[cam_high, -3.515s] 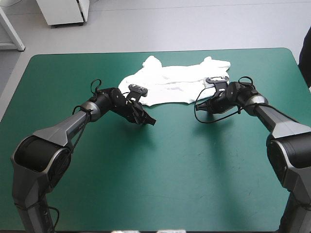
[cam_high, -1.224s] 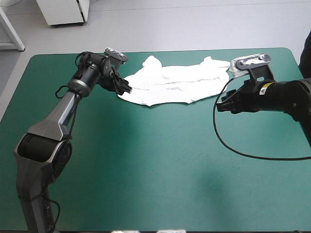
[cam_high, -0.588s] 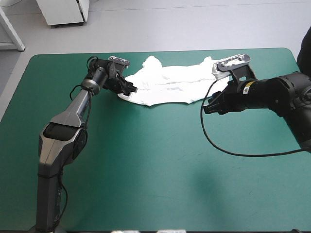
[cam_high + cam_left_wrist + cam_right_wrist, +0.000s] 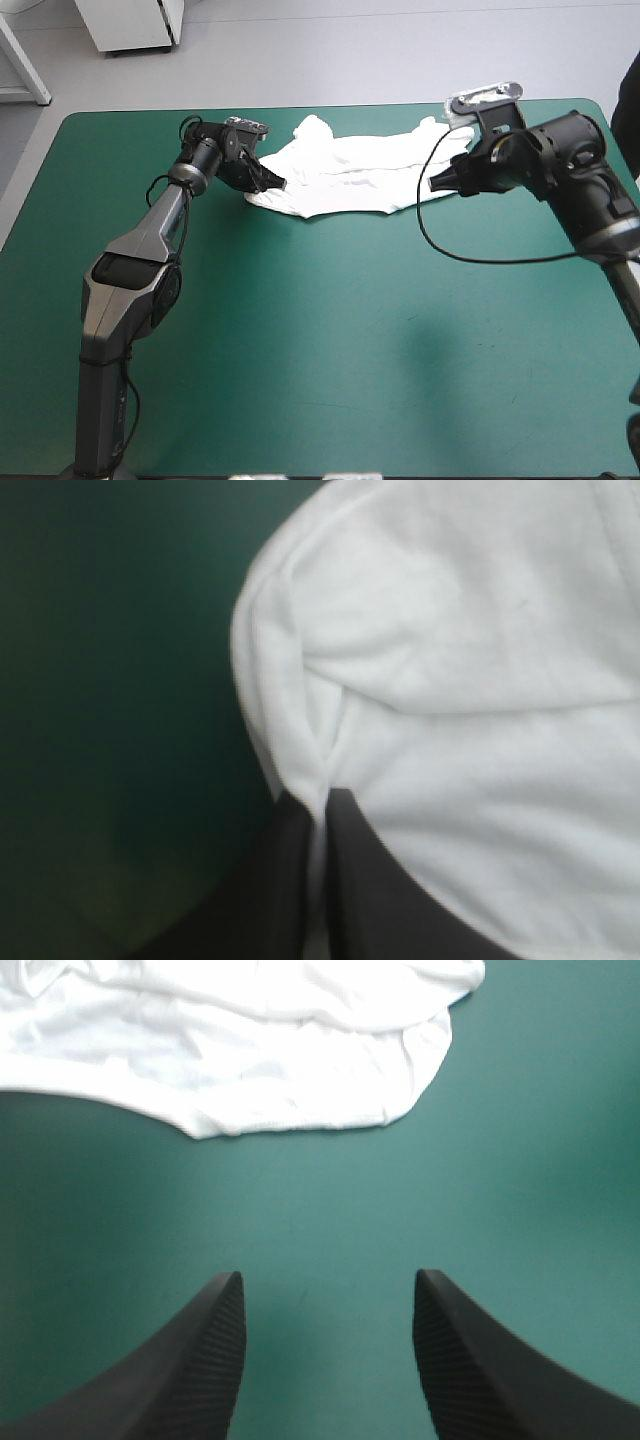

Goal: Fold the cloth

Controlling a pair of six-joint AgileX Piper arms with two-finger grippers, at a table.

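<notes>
Over teal-green cover (image 4: 320, 350), brings right gripper (image 4: 328, 1285) closer than just before: part open, still high up near T-shirt's (image 4: 350, 175) right corner. Has left gripper (image 4: 322, 798) pinching T-shirt's left edge. Leaves T-shirt spread, rumpled, by far edge, centre. Needs R grab next, prob.

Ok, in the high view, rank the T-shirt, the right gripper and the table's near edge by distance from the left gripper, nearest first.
1. The T-shirt: its left corner is pinched in the left gripper.
2. The right gripper: high up near the T-shirt's right end, part open.
3. The table's near edge: far off, on the robot's side.
</notes>
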